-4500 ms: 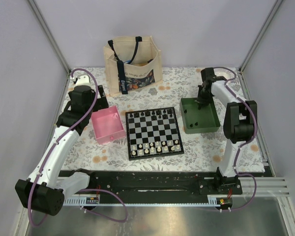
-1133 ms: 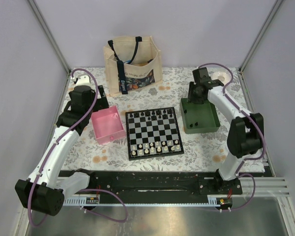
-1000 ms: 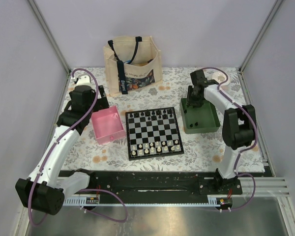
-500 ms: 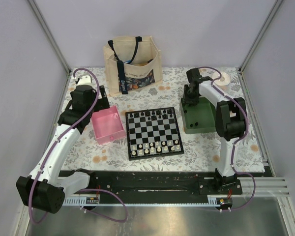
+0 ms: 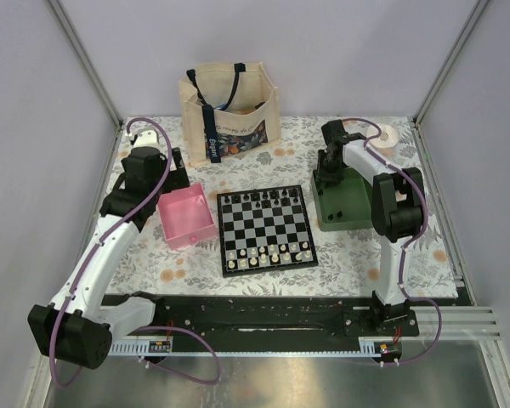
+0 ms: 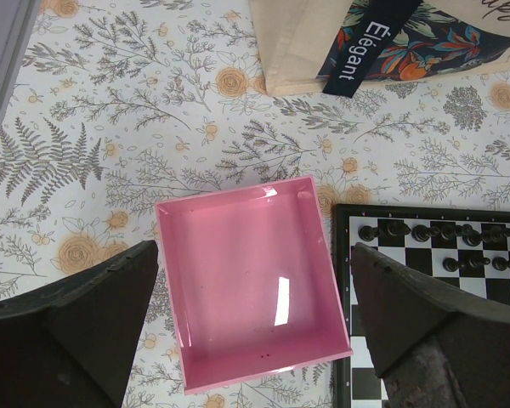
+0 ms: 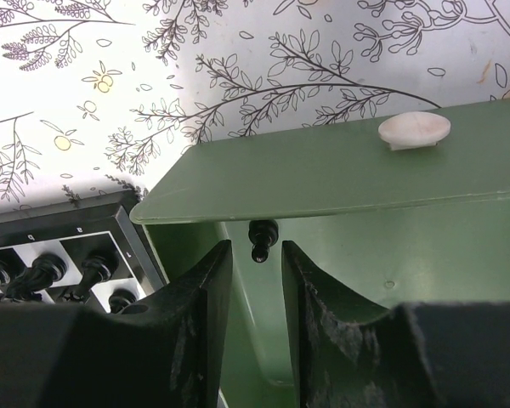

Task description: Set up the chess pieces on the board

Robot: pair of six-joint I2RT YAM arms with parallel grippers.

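Observation:
The board (image 5: 223, 238) lies mid-table with black chess pieces (image 5: 268, 199) on its far rows and white ones (image 5: 268, 252) on its near rows. My right gripper (image 5: 325, 181) is down in the far-left corner of the green tray (image 5: 363, 212). In the right wrist view a black piece (image 7: 260, 239) lies against the tray wall (image 7: 340, 178), just ahead of my right gripper (image 7: 255, 248), whose open fingers are narrowly spaced and touch nothing. My left gripper (image 6: 253, 248) hangs wide open and empty over the pink tray (image 6: 166, 280).
A cloth tote bag (image 5: 229, 110) stands behind the board. A white round peg (image 7: 414, 130) sits on the green tray's far rim. A few more black pieces (image 5: 340, 212) lie in the green tray. The board's corner (image 7: 110, 223) adjoins that tray.
My right gripper has moved left along the far side of the green tray into its far-left corner, and its jaws have opened slightly. The left arm has not moved.

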